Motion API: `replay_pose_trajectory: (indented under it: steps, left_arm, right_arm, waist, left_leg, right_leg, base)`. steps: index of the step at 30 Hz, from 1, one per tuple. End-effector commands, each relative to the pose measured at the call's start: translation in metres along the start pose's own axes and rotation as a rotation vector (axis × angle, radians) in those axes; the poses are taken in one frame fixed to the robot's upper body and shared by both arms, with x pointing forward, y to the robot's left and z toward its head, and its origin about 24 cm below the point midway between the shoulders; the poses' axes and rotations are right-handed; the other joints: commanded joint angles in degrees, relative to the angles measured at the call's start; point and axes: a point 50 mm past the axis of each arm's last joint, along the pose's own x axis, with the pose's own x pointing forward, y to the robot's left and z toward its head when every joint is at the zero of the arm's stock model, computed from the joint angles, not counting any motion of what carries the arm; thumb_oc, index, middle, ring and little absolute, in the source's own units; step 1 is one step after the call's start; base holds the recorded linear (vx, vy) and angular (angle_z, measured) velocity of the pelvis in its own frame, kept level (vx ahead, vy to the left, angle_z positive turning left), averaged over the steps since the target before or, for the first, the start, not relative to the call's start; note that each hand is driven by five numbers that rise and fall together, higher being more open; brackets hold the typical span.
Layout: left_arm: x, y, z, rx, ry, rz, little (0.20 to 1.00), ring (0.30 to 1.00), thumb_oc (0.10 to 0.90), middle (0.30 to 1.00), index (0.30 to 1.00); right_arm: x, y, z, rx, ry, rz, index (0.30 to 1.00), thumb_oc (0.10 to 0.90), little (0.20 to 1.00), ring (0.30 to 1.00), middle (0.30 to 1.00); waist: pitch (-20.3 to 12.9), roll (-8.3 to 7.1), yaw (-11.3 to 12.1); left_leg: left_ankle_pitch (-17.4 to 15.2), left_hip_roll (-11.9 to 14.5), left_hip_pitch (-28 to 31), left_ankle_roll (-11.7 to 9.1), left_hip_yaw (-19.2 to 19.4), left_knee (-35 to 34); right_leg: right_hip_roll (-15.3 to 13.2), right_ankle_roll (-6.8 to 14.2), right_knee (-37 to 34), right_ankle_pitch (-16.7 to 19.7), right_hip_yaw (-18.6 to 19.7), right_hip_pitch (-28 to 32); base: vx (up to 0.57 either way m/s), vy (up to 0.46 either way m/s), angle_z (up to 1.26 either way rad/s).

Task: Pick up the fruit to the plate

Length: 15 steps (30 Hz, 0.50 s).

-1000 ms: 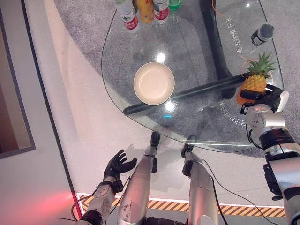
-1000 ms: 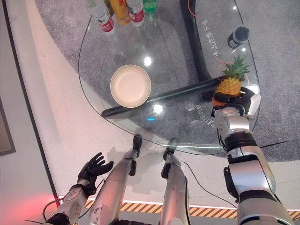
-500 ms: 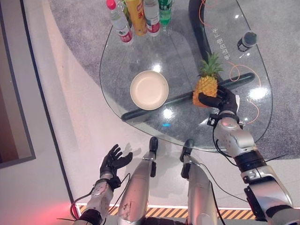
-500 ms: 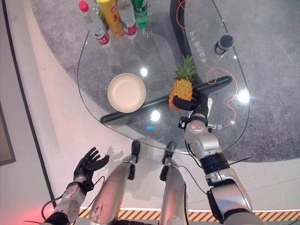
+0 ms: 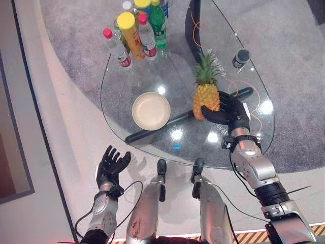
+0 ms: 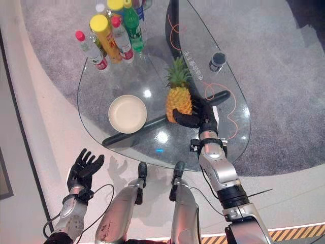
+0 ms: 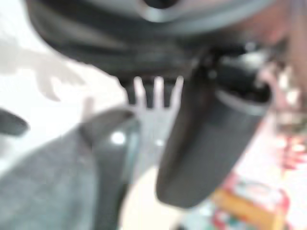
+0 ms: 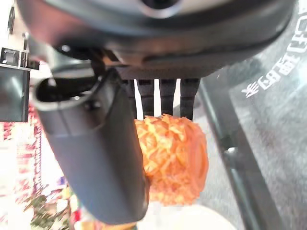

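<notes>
While the right hand (image 5: 227,110) clasps the pineapple (image 5: 206,96) upright at centre frame, well right of the plate (image 5: 151,111), its leafy crown makes it top-heavy; a loose grip could tip it onto the glass table (image 5: 122,84). Lower left, the left hand (image 5: 110,163) is moving up, open.

Bright overhead light throws white glare spots on the glass table (image 5: 152,76), clustered near its centre. A soft reddish tint warms the floor (image 5: 61,132) toward 9 o'clock. The left wrist view is heavily blurred; the right wrist view is sharper.
</notes>
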Motion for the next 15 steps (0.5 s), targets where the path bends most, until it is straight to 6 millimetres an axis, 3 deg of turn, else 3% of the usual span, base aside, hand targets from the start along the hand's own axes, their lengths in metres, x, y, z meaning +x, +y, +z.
replay_pose_trajectory:
  steps: [1, 10, 15]
  left_arm:
    - [-0.002, 0.004, 0.041, -0.036, -0.202, -0.025, 0.900, 0.900, 0.800, 0.900, 0.900]
    - [-0.005, -0.027, 0.072, -0.114, -0.301, -0.260, 0.900, 0.900, 0.800, 0.900, 0.900]
    - [-0.012, -0.060, 0.088, -0.150, -0.303, -0.485, 0.900, 0.900, 0.800, 0.900, 0.900]
  right_arm:
    - [-0.015, 0.010, 0.089, 0.102, -0.464, 0.123, 0.300, 0.100, 0.200, 0.300, 0.300]
    - [-0.033, 0.034, 0.106, 0.104, -0.576, 0.446, 0.300, 0.100, 0.200, 0.300, 0.300]
    - [-0.040, 0.041, 0.101, 0.023, -0.563, 0.568, 0.300, 0.100, 0.200, 0.300, 0.300]
  waist:
    - [-1.53, 1.08, 0.27]
    - [-1.62, 1.10, 1.24]
    - [-1.70, 0.85, 1.99]
  left_leg:
    - [-6.02, -1.79, 2.49, 0.06, 1.48, 3.71]
    - [-6.50, -2.09, 4.03, 0.23, 0.92, 4.37]
    - [-6.83, -2.38, 3.54, 0.57, 0.45, 5.49]
  right_leg:
    - [1.61, 0.32, 4.34, -4.60, -5.74, 4.59]
    - [1.30, -0.01, 4.02, -5.01, -7.05, 7.28]
    - [1.03, -0.11, 4.62, -5.01, -7.92, 7.45]
  base:
    - [-0.01, -0.036, 0.01]
    - [-0.01, -0.028, 0.02]
    - [-0.01, -0.032, 0.11]
